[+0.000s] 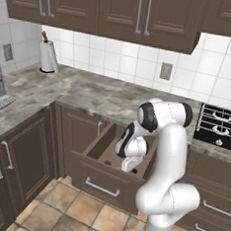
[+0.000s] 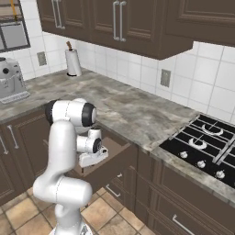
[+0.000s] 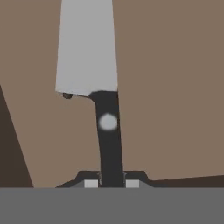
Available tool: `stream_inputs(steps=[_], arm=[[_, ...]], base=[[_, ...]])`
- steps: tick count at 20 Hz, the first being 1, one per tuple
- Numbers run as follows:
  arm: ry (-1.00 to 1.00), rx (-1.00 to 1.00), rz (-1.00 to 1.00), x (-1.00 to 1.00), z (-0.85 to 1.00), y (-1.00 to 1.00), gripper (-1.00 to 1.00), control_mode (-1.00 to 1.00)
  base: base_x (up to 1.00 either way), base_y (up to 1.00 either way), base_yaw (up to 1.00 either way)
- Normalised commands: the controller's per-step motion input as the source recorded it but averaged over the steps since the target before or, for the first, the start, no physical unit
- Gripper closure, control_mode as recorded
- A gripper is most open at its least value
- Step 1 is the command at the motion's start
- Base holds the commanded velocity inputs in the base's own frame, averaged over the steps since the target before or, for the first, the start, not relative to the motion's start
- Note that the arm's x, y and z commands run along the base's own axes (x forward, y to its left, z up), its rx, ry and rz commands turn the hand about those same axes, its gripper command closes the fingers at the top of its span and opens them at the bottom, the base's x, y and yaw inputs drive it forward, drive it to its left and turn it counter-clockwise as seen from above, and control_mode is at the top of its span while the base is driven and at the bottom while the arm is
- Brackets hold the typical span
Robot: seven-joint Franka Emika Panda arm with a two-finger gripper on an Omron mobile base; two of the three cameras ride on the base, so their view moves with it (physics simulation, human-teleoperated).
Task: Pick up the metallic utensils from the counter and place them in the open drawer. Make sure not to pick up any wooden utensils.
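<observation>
In the hand view, my gripper [image 3: 111, 183] is shut on the black handle of the knife [image 3: 87, 57]. Its broad silver blade points away from the hand, over the brown floor of the open drawer [image 3: 175, 87]. From the left base view the hand [image 1: 131, 163] is lowered inside the open drawer [image 1: 96, 144], which is pulled out below the marbled counter [image 1: 89, 93]. The right base view shows the hand [image 2: 92, 158] low in the same drawer [image 2: 114, 167], under the counter [image 2: 128, 110] edge. The knife itself is hidden behind the hand in both base views.
A black stove [image 1: 220, 126] [image 2: 202, 142] sits in the counter to the right. A paper towel roll [image 1: 47, 56] stands at the back left and a grey coffee machine [image 2: 11, 80] further left. Cabinet doors [image 1: 14, 163] flank the drawer on the left.
</observation>
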Motion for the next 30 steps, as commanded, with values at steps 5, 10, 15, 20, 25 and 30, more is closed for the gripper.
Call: stream_inputs(steps=[5, 10, 15, 20, 25, 30], arm=[[0.00, 0.00, 0.00, 0.00, -0.33, 0.00, 1.00, -1.00], [0.00, 0.00, 0.00, 0.00, -0.27, 0.03, -1.00, -1.00], [-0.01, 0.00, 0.00, 0.00, -0.01, 0.00, -1.00, -1.00], [-0.27, 0.01, -0.09, -0.16, 0.42, -0.07, -1.00, -1.00], [-0.43, 0.02, -0.26, -0.26, 0.83, -0.04, -1.00, -1.00], [-0.28, 0.03, -0.44, -0.39, 0.88, 0.01, -1.00, -1.00]], base=[[0.00, 0.00, 0.00], [0.00, 0.00, 0.00], [0.00, 0.00, 0.00], [0.00, 0.00, 0.00], [0.00, 0.00, 0.00], [0.00, 0.00, 0.00]])
